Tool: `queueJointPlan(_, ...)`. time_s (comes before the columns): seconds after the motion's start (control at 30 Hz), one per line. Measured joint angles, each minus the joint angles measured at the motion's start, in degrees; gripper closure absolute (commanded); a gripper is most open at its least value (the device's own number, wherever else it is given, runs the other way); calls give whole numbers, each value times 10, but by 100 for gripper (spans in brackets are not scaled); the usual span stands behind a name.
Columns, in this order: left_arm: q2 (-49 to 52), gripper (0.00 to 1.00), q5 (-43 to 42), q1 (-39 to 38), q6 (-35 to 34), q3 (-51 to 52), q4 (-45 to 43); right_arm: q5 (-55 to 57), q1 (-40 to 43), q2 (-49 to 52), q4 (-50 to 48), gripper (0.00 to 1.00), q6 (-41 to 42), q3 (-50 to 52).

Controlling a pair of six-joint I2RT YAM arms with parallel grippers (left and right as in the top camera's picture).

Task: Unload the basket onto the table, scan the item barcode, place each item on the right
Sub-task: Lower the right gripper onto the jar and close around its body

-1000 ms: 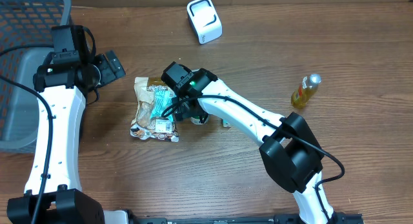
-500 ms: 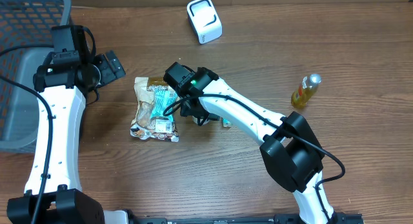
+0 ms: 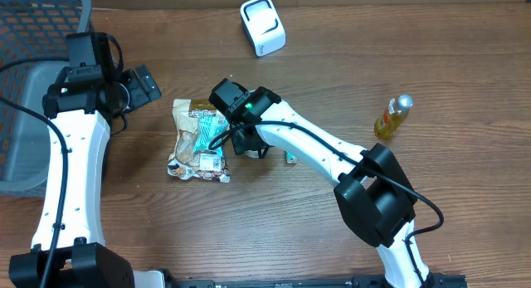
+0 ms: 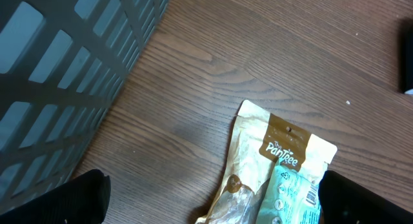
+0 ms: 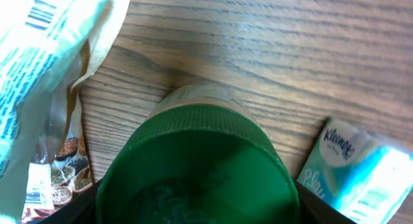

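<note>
Pouch (image 4: 284,153) reads "PanTree", pack (image 5: 355,166) "Kleenex"; left claw (image 4: 219,204) gapes empty, right claw (image 5: 197,214) straddles jar (image 5: 193,153), grip unclear.

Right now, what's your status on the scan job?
Left gripper open, empty. Right gripper shut on green-lidded jar, jar upright. Snack pouches and tissue pack flank the jar closely; white scanner stands apart.

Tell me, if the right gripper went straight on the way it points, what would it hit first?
The green jar lid: it fills the right wrist view directly ahead of the right gripper, with a jaw on each side. Whether they already touch it is unclear.
</note>
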State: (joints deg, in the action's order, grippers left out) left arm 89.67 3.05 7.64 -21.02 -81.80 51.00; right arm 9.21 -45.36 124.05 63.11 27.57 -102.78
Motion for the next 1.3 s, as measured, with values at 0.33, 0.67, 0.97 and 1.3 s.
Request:
queueJointPlan(0.33,0,1,0,0,0,0,0,0,0,0,-21,0,-36,0)
queueJointPlan(0.67,0,0,0,0,0,0,0,0,11,0,-43,0,79,0)
queueJointPlan(0.97,0,0,0,0,0,0,0,0,16,0,-44,4,129,0)
queueJointPlan(1.3,0,0,0,0,0,0,0,0,11,0,-84,6,134,38)
